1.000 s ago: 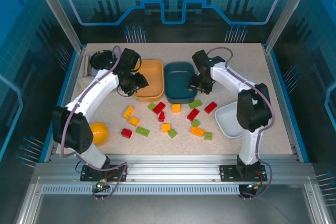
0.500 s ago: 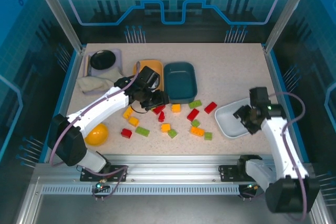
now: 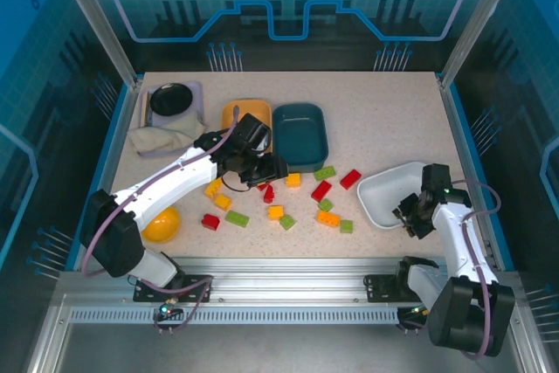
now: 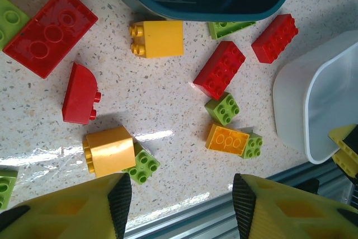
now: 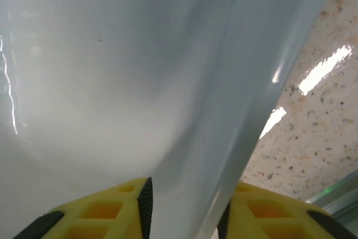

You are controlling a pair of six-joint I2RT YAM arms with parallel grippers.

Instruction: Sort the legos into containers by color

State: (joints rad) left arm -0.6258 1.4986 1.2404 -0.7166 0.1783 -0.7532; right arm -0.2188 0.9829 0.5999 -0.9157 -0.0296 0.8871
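The legos (image 3: 321,190) lie loose on the table (image 3: 393,120), in front of the teal tray (image 3: 300,135) and the yellow tray (image 3: 234,113), and left of the white tray (image 3: 384,198). My left gripper (image 4: 182,194) hangs over them, half open and empty. My right gripper (image 5: 184,211) has one finger on each side of the white tray's wall; if it pinches the wall, I cannot tell.

Speckled table (image 3: 393,120) carries scattered legos (image 3: 320,190), three containers (image 3: 300,133), perhaps a cloth (image 3: 157,140).
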